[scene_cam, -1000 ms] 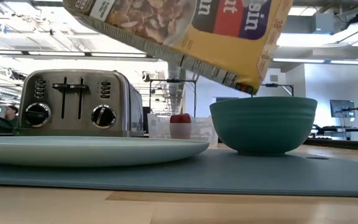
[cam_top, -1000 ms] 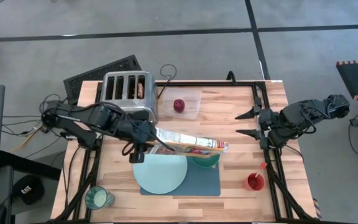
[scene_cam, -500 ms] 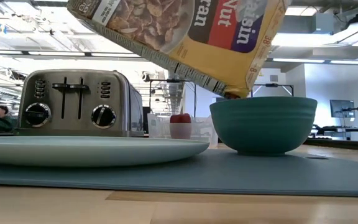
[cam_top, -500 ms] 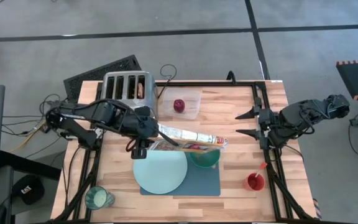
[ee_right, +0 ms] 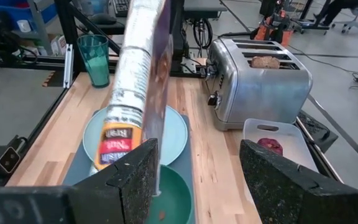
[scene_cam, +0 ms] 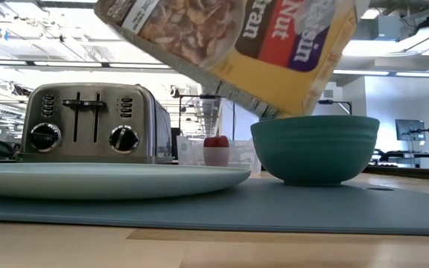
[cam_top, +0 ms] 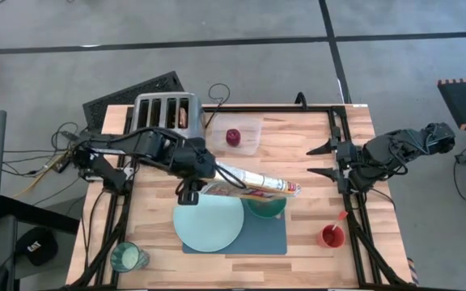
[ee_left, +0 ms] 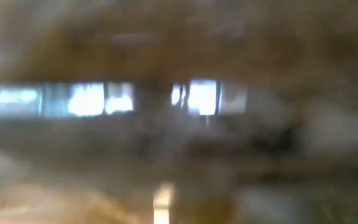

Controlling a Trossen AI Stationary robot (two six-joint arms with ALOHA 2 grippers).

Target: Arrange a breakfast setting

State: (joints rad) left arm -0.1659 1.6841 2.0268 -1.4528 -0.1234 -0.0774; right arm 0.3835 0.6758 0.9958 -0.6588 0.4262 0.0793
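My left gripper (cam_top: 198, 171) is shut on a yellow cereal box (cam_top: 253, 184), which slants down over the green bowl (cam_top: 267, 207). In the low view the box's lower corner (scene_cam: 280, 112) dips behind the bowl's rim (scene_cam: 315, 120). The bowl and the pale mint plate (cam_top: 209, 225) stand on the slate-blue mat (cam_top: 257, 238). A brown toast slice (ee_right: 265, 62) sticks up from a toaster slot. The dark red fruit (cam_top: 232, 137) lies in a clear tray. My right gripper (cam_top: 322, 160) waits open at the table's right edge. My left gripper holds the cereal box by its raised end (cam_top: 212, 173), the end toward the table's left; the gripper itself hides how the fingers lie on it. It comes slanting down from the left. The box is lifted clear and tilted, its lower end over the bowl.
The chrome toaster (cam_top: 167, 123) stands at the far left. A green glass (cam_top: 128, 259) is at the near left corner. A small red cup (cam_top: 331, 237) with a red handle (cam_top: 343, 217) beside it sits near right. Bare wood lies between the tray and my right gripper.
My left gripper has moved toward the table's right and slightly up, tipping the cereal box steeper. The box's raised end has swung toward the bowl while its lower corner has sunk from just above the bowl to behind its rim.
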